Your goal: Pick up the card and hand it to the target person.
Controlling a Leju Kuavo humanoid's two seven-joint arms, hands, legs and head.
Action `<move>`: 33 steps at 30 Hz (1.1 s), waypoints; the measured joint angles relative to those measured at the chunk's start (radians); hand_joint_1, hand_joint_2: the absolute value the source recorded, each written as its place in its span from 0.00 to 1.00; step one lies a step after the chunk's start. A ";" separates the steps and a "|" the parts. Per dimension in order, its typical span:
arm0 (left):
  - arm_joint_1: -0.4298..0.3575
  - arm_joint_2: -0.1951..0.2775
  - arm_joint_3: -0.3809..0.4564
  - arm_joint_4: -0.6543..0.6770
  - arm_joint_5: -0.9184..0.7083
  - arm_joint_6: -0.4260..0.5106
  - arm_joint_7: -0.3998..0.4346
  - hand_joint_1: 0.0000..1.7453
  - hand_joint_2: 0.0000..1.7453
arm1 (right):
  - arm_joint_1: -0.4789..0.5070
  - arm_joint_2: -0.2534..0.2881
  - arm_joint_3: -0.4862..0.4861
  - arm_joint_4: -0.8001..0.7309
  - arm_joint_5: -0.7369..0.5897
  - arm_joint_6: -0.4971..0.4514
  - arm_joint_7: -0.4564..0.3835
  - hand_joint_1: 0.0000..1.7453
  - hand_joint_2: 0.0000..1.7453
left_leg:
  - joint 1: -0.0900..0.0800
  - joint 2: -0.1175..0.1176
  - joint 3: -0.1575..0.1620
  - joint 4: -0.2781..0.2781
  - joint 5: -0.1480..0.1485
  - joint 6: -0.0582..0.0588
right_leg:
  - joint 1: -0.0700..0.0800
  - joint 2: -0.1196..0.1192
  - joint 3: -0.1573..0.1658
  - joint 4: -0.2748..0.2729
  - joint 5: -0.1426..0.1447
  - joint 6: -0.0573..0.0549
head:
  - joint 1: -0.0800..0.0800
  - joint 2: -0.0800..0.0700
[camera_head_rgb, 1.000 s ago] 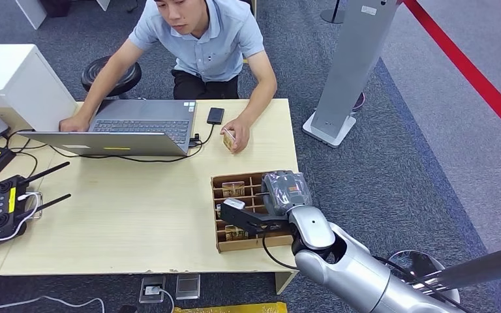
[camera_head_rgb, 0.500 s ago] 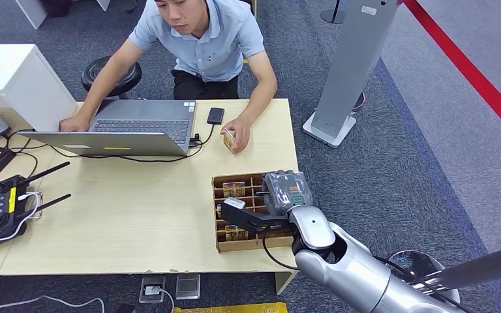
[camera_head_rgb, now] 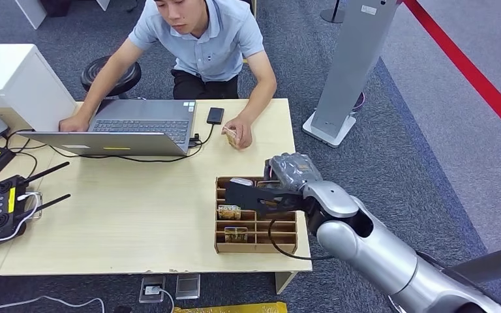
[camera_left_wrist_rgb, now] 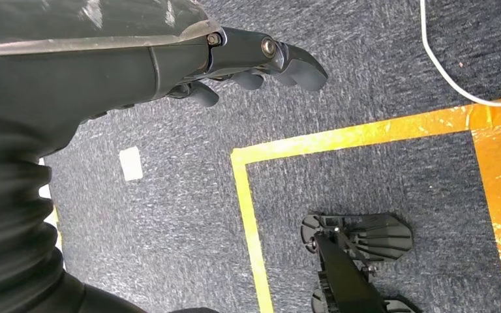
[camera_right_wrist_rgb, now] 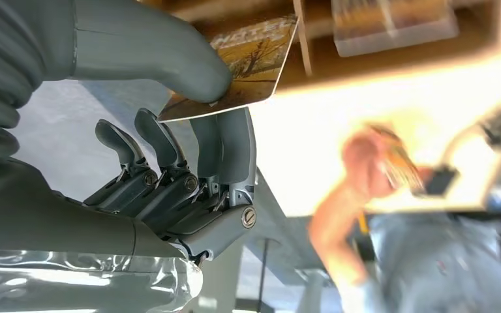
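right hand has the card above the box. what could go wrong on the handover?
1. The card is pinched near one edge between the thumb and fingers of the right hand; it may slip or twist in transit.
2. The person's hand already holds something and the other rests at the laptop, so no free hand is offered.
3. The divided box sits just below; dipping could snag its partitions.
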State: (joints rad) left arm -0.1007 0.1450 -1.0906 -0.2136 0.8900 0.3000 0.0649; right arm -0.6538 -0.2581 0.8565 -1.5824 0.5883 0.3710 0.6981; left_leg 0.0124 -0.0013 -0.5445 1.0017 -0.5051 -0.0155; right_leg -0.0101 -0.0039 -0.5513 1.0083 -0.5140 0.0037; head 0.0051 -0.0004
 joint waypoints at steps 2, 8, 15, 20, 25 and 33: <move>0.000 0.001 0.000 0.000 0.001 -0.002 -0.002 0.00 1.00 | -0.021 -0.007 -0.016 -0.037 -0.011 -0.006 0.000 0.89 1.00 | 0.000 0.000 0.000 0.000 0.000 0.000 | 0.000 0.000 0.000 0.000 0.000 0.000 | 0.000 0.000; 0.000 0.000 0.000 0.000 0.001 -0.005 -0.014 0.00 1.00 | -0.075 -0.007 -0.023 -0.102 0.046 -0.150 -0.042 0.89 1.00 | 0.000 0.000 0.000 0.000 0.000 0.000 | 0.000 0.000 0.000 0.000 0.000 0.000 | 0.000 0.000; -0.013 0.000 -0.001 0.000 -0.018 -0.010 -0.027 0.00 1.00 | -0.079 0.018 0.004 -0.054 0.154 -0.350 -0.224 0.89 1.00 | 0.000 0.000 -0.001 0.000 0.000 0.000 | 0.000 0.000 0.000 0.000 0.000 0.000 | 0.000 0.000; -0.028 -0.001 -0.002 0.000 -0.027 -0.019 -0.026 0.00 1.00 | -0.070 0.047 0.032 0.048 0.201 -0.474 -0.322 0.89 1.00 | 0.000 0.000 -0.001 0.000 0.000 0.000 | 0.000 0.000 0.000 0.000 0.000 0.000 | 0.000 0.000; -0.031 -0.001 -0.002 0.000 -0.021 -0.030 -0.024 0.00 1.00 | -0.063 0.076 0.058 0.145 0.202 -0.509 -0.353 0.89 1.00 | 0.000 0.000 -0.001 0.000 0.000 0.000 | 0.000 0.000 0.000 0.000 0.000 0.000 | 0.000 0.000; -0.028 -0.001 -0.002 0.000 -0.010 -0.037 -0.023 0.00 1.00 | -0.061 0.107 0.085 0.242 0.197 -0.517 -0.357 0.89 1.00 | 0.000 0.000 -0.001 0.000 0.000 0.000 | 0.000 0.000 0.000 0.000 0.000 0.000 | 0.000 0.000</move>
State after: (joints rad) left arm -0.1282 0.1442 -1.0925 -0.2136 0.8801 0.2630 0.0416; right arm -0.7151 -0.1510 0.9411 -1.3404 0.7855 -0.1460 0.3410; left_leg 0.0124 -0.0016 -0.5458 1.0016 -0.5051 -0.0155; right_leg -0.0100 -0.0042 -0.5514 1.0085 -0.5141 0.0037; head 0.0056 -0.0004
